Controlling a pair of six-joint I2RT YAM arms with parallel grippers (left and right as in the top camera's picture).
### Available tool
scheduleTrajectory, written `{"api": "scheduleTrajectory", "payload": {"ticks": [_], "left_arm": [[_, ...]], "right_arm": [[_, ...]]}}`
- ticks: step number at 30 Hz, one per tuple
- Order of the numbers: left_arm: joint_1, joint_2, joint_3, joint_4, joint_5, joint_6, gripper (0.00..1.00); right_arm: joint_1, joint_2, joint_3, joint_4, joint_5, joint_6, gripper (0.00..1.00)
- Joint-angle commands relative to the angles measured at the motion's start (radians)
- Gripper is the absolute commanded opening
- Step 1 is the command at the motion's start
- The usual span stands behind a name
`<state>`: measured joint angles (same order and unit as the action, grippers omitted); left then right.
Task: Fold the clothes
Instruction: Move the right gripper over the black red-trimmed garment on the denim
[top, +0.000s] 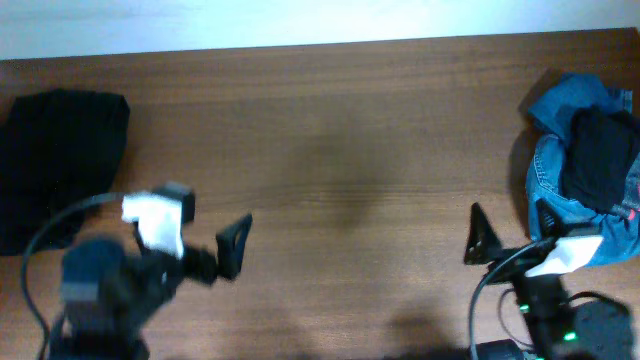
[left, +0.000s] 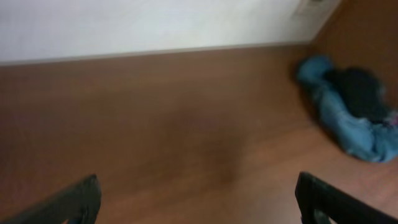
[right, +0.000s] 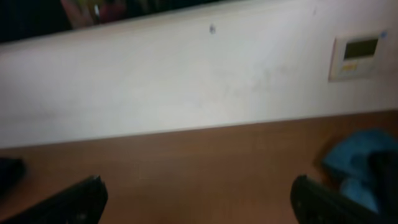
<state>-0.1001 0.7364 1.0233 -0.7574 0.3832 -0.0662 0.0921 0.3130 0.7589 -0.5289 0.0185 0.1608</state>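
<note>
Pick-up stage, with left end effector (top: 235, 245) and right end effector (top: 479, 238) spread wide, empty, above the tabletop (top: 350, 150). Next, likely: lifting black trousers (top: 600, 155) off the denim heap (top: 550, 178), laying flat.

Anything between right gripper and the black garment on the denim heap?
Nothing visible. Only open air lies between the open right gripper and the soft black garment, which sits on top of the crumpled blue denim garment.
</note>
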Motion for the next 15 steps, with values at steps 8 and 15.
{"api": "scheduleTrajectory", "payload": {"ticks": [8,15], "left_arm": [[0.005,0.488,0.205,-0.124,-0.286,0.064,0.99],[0.005,0.667,0.205,-0.118,-0.373,0.063,0.99]], "right_arm": [[-0.009,0.554,0.602,-0.401,0.002,-0.069,0.99],[-0.025,0.835,0.857,-0.698,0.016,-0.189,0.99]]}}
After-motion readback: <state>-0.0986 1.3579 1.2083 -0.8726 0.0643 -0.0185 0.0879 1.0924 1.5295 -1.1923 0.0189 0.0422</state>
